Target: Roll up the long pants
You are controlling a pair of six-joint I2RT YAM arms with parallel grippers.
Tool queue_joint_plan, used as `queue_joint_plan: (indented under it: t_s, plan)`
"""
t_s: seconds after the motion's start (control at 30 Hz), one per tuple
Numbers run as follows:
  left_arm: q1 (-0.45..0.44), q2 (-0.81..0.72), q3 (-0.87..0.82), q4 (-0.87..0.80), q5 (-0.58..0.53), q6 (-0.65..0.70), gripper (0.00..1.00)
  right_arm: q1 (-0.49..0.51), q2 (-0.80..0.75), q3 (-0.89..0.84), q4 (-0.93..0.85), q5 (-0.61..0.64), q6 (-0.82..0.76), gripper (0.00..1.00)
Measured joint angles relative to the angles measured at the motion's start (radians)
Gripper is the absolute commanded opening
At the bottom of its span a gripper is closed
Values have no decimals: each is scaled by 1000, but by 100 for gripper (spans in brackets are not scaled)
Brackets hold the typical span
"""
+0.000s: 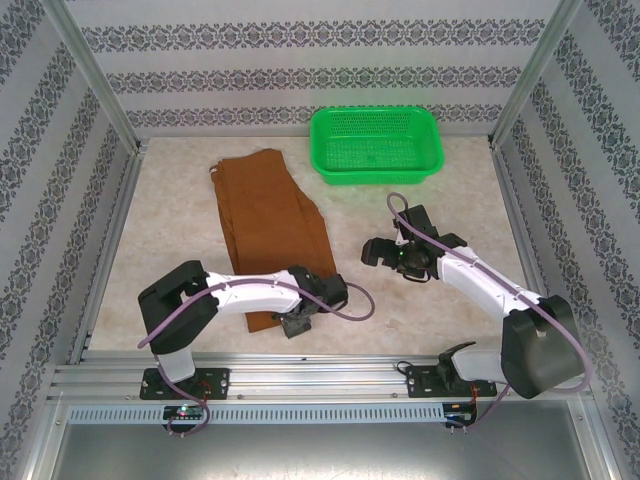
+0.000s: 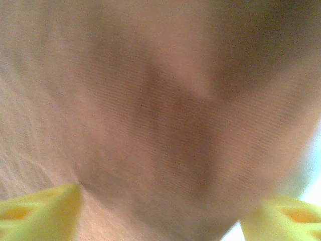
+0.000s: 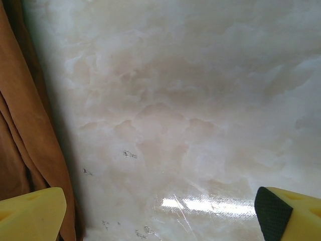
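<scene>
The rust-brown soft cloth long pants (image 1: 268,225) are laid flat left of centre in the top view. Their long axis runs from the upper middle of the frame down toward the lower middle, slanted slightly to the right. The lower end is met by the left gripper (image 1: 298,322), which rests low on the cloth there. In the left wrist view its yellow fingertips (image 2: 40,216) are seen spread wide at the lower corners with nothing clamped, and blurred brown cloth lies close across the frame. The roll is judged best begun at this lower end and carried up the frame along the long axis, so the left arm is taken as the nearer one.

The right gripper (image 1: 372,252) is held over the pale marbled tabletop (image 1: 460,200) just right of the pants, its jaws likewise wide apart. A green plastic mesh basket (image 1: 375,176) stands at the upper right, near the far end of the cloth but apart from it, and is judged not to obstruct the roll.
</scene>
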Motion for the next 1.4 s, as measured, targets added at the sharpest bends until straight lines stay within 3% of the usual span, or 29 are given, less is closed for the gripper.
queue_joint_plan:
  t_s: [0.03, 0.07, 0.33, 0.63, 0.7, 0.87, 1.03, 1.4]
  plan:
    - [23, 13, 3, 0, 2, 2, 34, 0, 3, 0, 1, -1, 3, 97]
    - [43, 25, 9, -2, 10, 4, 30, 0, 4, 0, 2, -1, 3, 97]
    - [73, 16, 97, -54, 113, 24, 29, 0, 4, 0, 3, 0, 7, 97]
    - [79, 5, 376, -206, 372, 30, 32, -16, -13, -2, -6, 6, 6, 96]
    - [79, 5, 401, -228, 384, 31, 35, -24, -29, -4, -7, 6, 6, 96]
    - [79, -9, 304, -230, 327, 12, 63, -33, -40, -19, -3, 1, 3, 96]
    - [79, -10, 208, -238, 285, -11, 65, -34, -28, -35, -1, -19, 3, 95]
    - [112, 75, 180, -177, 274, -22, 65, -34, -16, -35, 6, -31, 3, 95]
